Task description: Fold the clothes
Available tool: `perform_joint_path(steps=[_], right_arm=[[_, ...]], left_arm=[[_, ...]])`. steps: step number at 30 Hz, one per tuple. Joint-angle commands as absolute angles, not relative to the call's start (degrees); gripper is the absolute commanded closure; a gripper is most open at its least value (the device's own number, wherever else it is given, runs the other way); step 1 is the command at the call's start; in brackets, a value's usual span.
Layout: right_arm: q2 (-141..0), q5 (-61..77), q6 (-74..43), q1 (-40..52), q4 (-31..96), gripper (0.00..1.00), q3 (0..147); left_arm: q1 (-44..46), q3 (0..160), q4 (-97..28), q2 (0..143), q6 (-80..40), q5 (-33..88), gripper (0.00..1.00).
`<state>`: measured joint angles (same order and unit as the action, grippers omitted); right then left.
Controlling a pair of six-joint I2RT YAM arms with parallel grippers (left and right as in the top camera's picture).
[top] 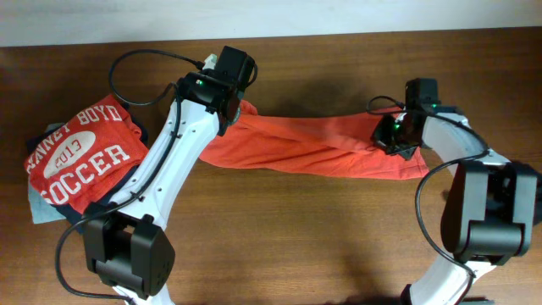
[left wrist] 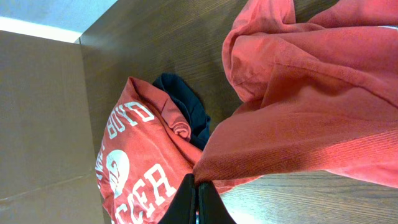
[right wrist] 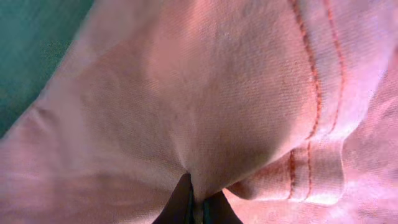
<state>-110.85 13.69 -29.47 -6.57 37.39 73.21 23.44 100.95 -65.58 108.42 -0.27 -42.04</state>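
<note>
1. A long orange-red shirt (top: 305,148) hangs bunched and rope-like between both arms, mid-worktop. The left gripper (top: 234,108) has its jaws closed on one end and the right gripper (top: 395,138) has its jaws clamped on a stitched hem at the other.
2. The step in hand looks like the spread-out: the garment is gripped at both ends but not yet flat, so no fold can begin.
3. The next move likely calls for lowering it onto bare wood and pulling it taut, with even tension so the soft cloth does not slip free.
4. Open room lies on the near side of the worktop (top: 296,246) — wide and bare.
5. To the left sits a stack — a red SOCCER tee (top: 80,157) over a navy piece (left wrist: 180,102) and a pale grey-blue piece (top: 38,207), close under the left arm. The far edge runs just beyond the left gripper.
</note>
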Motion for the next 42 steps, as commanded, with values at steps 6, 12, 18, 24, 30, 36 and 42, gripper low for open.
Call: perform_joint_path(steps=[6, 12, 18, 24, 30, 36, 42], right_arm=[[-107.70, 13.30, -18.24, -9.13, 39.31, 0.96, 84.09], [-107.72, 11.77, -13.30, -9.15, 37.12, 0.82, 84.14], [-107.72, 9.63, -13.96, -9.85, 36.80, 0.86, 84.14], [-108.22, 9.82, -13.96, -11.18, 41.50, 0.65, 84.12], [-113.01, 10.20, -14.00, -11.35, 42.72, 0.48, 83.81], [-117.64, 18.22, -14.90, -11.29, 37.95, 0.47, 83.81], [-119.55, 18.20, -20.10, -11.29, 34.85, 0.47, 83.81]], left_arm=[[22.92, 102.32, -65.65, 106.24, -0.38, -43.55, 1.00], [22.92, 102.32, -65.65, 106.24, -0.38, -43.57, 0.99], [22.92, 102.32, -65.67, 106.24, -0.19, -43.57, 0.99], [22.94, 102.32, -65.67, 106.24, -0.19, -43.55, 0.99], [22.94, 102.32, -65.60, 106.24, -0.21, -43.53, 0.99], [22.94, 102.32, -65.60, 106.24, -0.21, -43.33, 0.99], [22.94, 102.32, -65.63, 106.24, -0.21, -43.35, 1.00]])
